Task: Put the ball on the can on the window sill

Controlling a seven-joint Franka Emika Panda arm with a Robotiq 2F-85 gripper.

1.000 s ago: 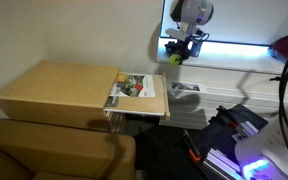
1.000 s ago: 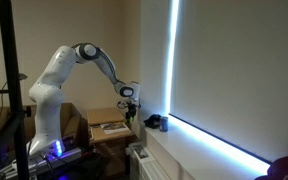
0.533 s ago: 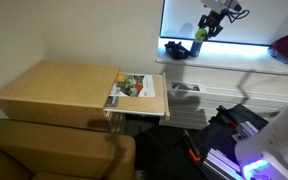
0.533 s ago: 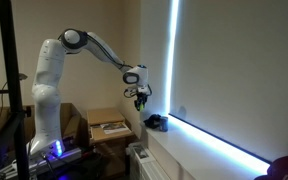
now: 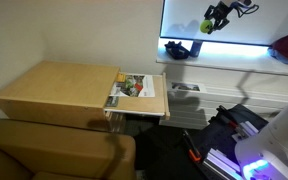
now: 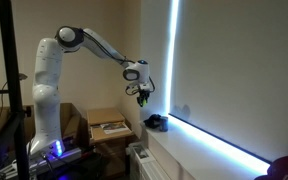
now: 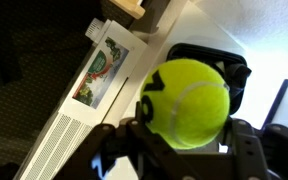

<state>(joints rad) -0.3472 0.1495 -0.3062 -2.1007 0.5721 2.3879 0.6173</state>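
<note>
Gripper [image 5: 211,24] is closed round the ball [image 7: 189,100], holding it in the air above the window sill [image 5: 229,58]. In an exterior view the dark can [image 5: 179,49], as far as the dim picture shows, stands on the sill at seven o'clock from the ball. I'd centre the ball over the can's top, lower slowly, and release only once it rests; off-centre, it would likely roll off.

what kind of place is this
Likely a living room or lounge, not certain: a brown couch, a tan wooden table with a magazine, and a white window sill.
</note>
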